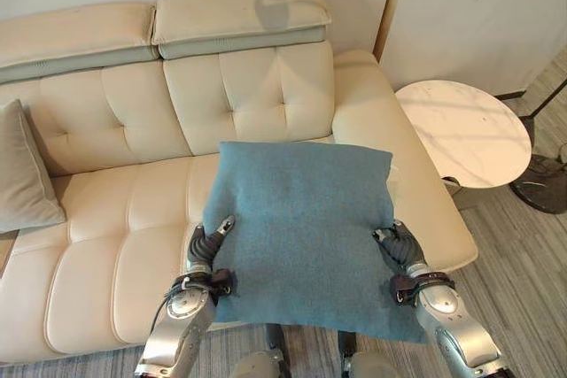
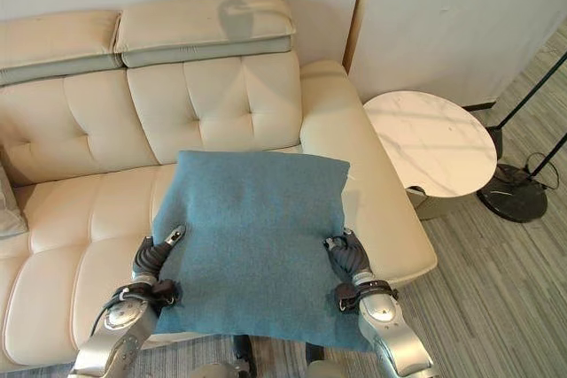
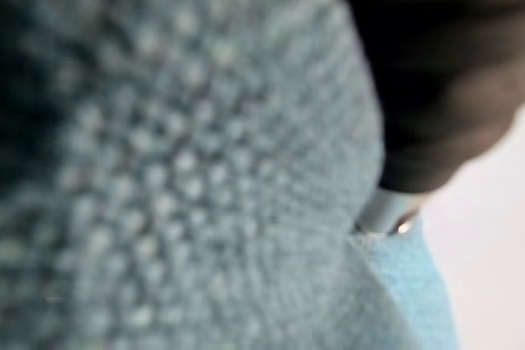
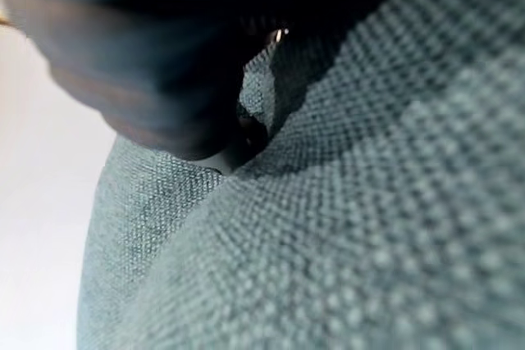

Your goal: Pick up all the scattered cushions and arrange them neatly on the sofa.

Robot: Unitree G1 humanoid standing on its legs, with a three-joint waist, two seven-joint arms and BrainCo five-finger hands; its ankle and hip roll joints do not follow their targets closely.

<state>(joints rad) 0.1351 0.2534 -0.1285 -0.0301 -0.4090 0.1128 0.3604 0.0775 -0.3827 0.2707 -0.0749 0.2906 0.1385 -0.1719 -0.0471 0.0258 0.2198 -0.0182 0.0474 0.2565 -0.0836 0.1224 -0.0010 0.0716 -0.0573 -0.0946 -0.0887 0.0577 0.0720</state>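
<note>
A large blue cushion point(image 1: 301, 227) is held flat above the right seat of the cream sofa point(image 1: 115, 219), its far edge near the backrest. My left hand point(image 1: 208, 245) grips the cushion's left edge, thumb on top and fingers tucked beneath. On the opposite edge my right hand point(image 1: 400, 245) holds it the same way. Blue woven fabric point(image 3: 180, 161) presses close against the left wrist camera, and the same blue fabric point(image 4: 369, 202) lies against the right one. A grey cushion point(image 1: 22, 174) leans upright against the sofa's backrest at the far left.
A round white marble side table point(image 1: 465, 130) stands just right of the sofa's armrest point(image 1: 372, 112). A dark round lamp base point(image 1: 540, 185) sits on the striped grey floor beyond it. The wall runs behind the sofa.
</note>
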